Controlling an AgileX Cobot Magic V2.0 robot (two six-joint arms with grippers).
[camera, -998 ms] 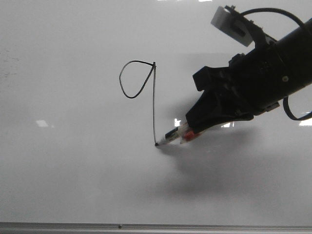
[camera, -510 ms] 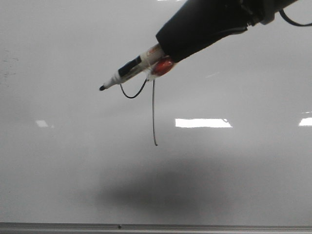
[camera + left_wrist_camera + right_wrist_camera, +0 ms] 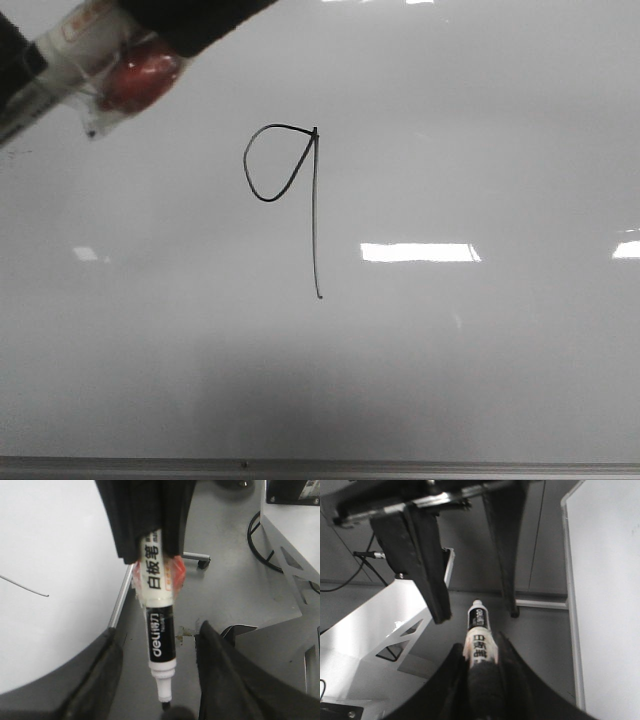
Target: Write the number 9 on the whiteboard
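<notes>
Finished 9 (image 3: 290, 190) on whiteboard (image 3: 480, 340); right gripper (image 3: 482, 662) clamps marker (image 3: 478, 635); left gripper (image 3: 470, 610) jaws wide.

A white-and-black marker (image 3: 159, 630) points down the centre of the frame, its upper barrel clamped between dark fingers (image 3: 125, 515) — red wrapping shows there. The whiteboard (image 3: 55, 580) fills the left side, crossed by a thin black line (image 3: 25, 586).
</notes>
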